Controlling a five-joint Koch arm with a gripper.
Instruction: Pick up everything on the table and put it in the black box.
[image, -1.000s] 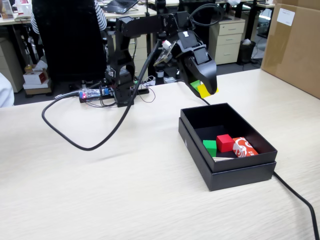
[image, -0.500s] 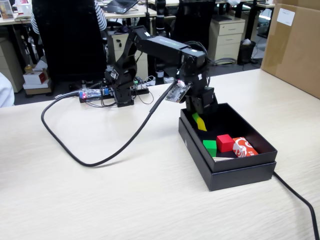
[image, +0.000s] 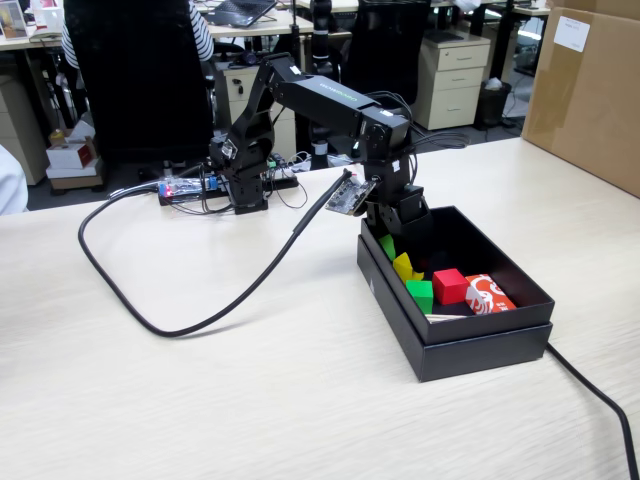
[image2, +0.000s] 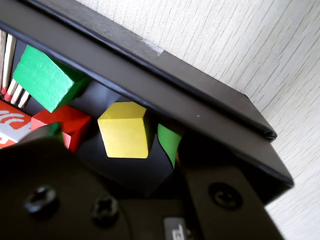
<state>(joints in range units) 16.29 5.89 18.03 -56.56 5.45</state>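
Claw (image: 397, 252) inside black box (image: 520, 322), yellow cube (image2: 124, 130) at its green-padded tip beside green cube (image: 420, 294); grip state cannot tell.

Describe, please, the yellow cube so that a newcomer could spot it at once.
Find the black box on the beige table. Inside, at the end under the claw, sits the yellow cube, beside a green cube and a red cube. It is the only yellow thing there.
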